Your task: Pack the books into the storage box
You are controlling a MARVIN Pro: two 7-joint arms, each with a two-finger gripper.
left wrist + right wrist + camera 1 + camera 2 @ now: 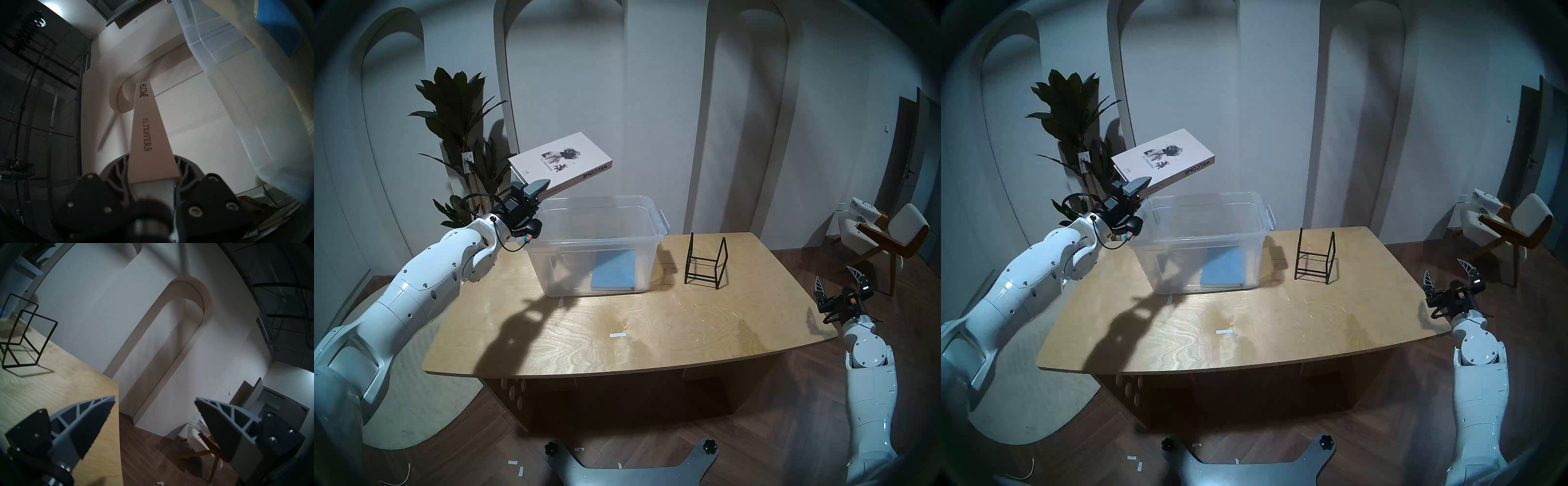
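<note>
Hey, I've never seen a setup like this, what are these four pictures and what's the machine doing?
It is a robot with two white arms. The two wide pictures come from cameras on its head; the other two from a camera on each wrist. On the wooden table stand a clear storage box and an empty black wire rack. A thin blue book lies flat inside the box. The left tool is shut on one end of the white "WELCOME" book, holding it in the air near the box's left rim. The right tool is open and empty, off the table's right edge.
</note>
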